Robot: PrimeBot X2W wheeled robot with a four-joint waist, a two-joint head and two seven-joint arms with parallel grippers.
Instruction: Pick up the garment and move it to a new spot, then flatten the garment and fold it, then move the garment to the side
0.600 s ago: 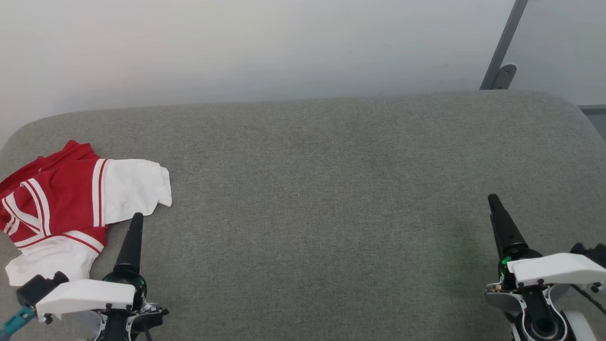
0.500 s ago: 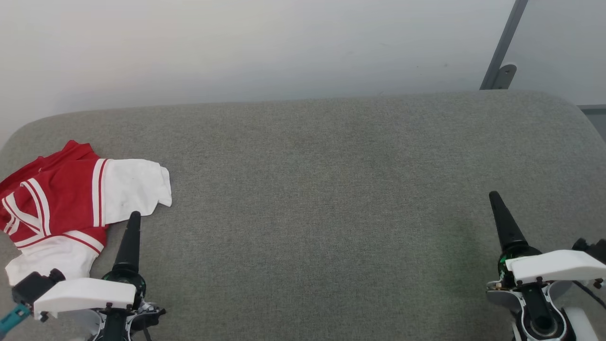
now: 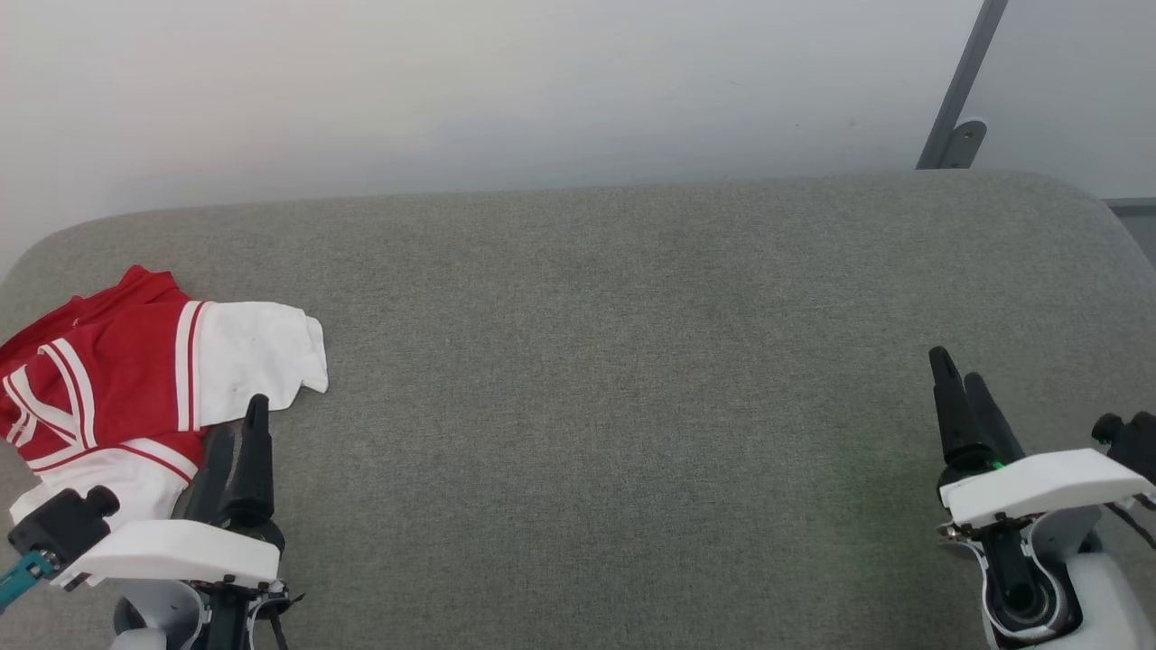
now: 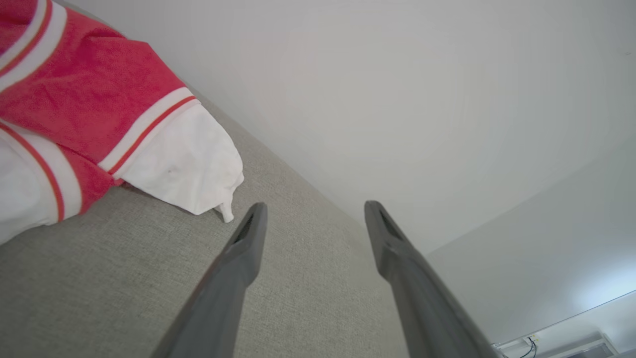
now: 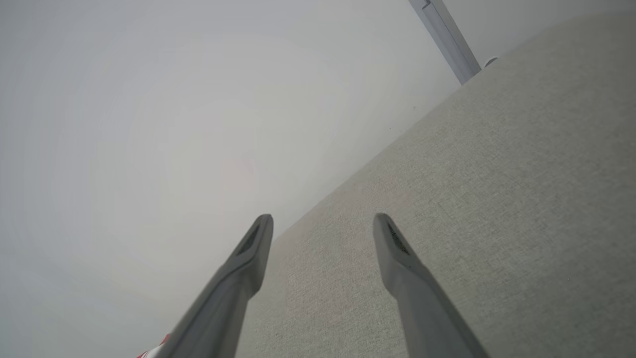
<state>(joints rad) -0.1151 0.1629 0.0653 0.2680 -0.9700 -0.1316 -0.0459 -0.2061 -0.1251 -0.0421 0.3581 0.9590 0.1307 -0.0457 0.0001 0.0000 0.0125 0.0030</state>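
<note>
Grey surface (image 3: 587,361), white wall (image 3: 452,90); garment (image 3: 117,361) sits just beside my left tool (image 3: 238,415); right tool (image 3: 956,365) well apart; both spread, empty.

- We see a wide tabletop (image 3: 587,361) covered in grey woven fabric, with its two far corners rounded.
- The garment (image 3: 117,379) lies directly on it at the far left, gathered into a compact, rumpled bundle.
- The bundle is red with white stripe trim. One white sleeve end spreads flat toward the tabletop's middle, and another white part lies along its near side.
- Its left side runs out of the head view, so we cannot tell whether it reaches the tabletop's edge.
- The fabric shows a faint greenish patch toward the right front.
</note>
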